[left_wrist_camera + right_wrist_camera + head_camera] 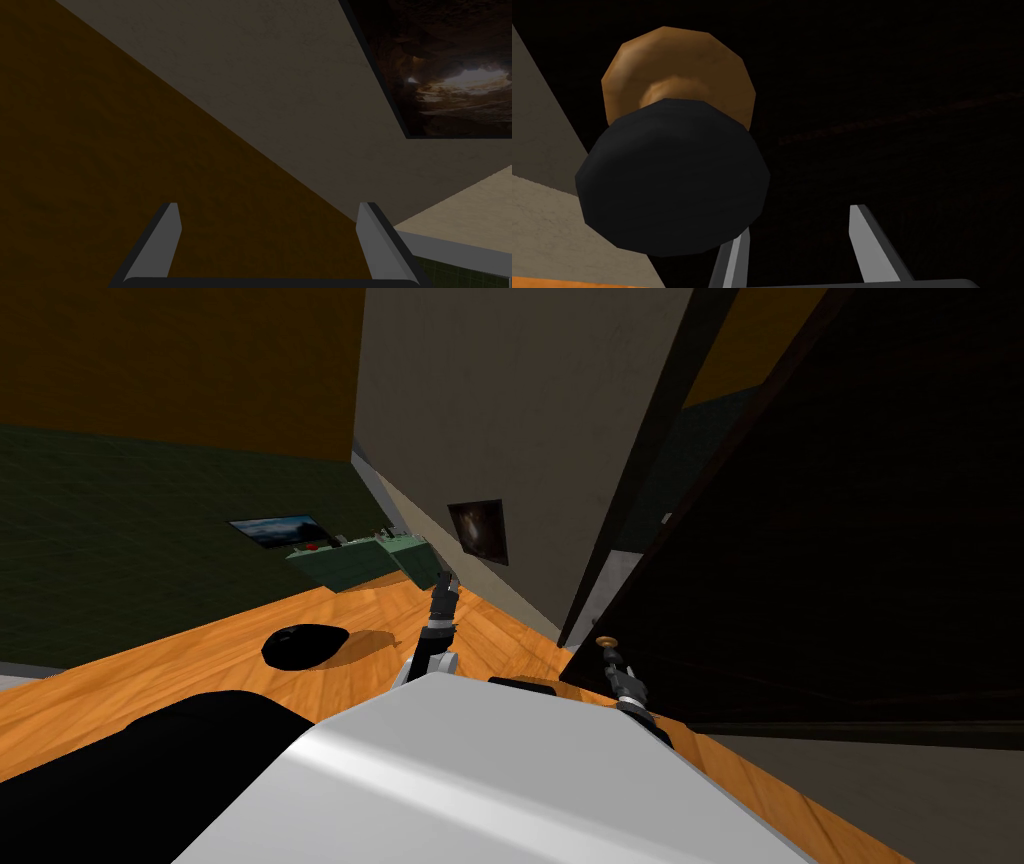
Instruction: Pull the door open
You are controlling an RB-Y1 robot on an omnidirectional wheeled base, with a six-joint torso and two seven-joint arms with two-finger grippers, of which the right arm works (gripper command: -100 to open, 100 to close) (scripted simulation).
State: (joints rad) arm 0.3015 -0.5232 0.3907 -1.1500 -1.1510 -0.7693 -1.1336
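Observation:
The door point(850, 538) is a very dark slab on my right, standing swung out from its dark frame point(640, 478). Its knob point(605, 641) sits near the door's free edge. In the right wrist view the black knob point(672, 180) stands on a brass round plate point(682, 70) against the dark door face point(892, 100). My right gripper point(799, 225) is just below the knob, fingers open by a narrow gap with nothing between them; the knob lies beside and over one finger point(737, 260), outside the gap. My left gripper point(446, 581) is raised toward the beige wall, open point(267, 205).
The floor point(200, 658) is orange wood. A black rounded object point(305, 645) lies on it ahead to my left. A green cabinet point(365, 558) stands at the far wall. A small dark picture point(479, 530) hangs on the beige wall beside the door frame.

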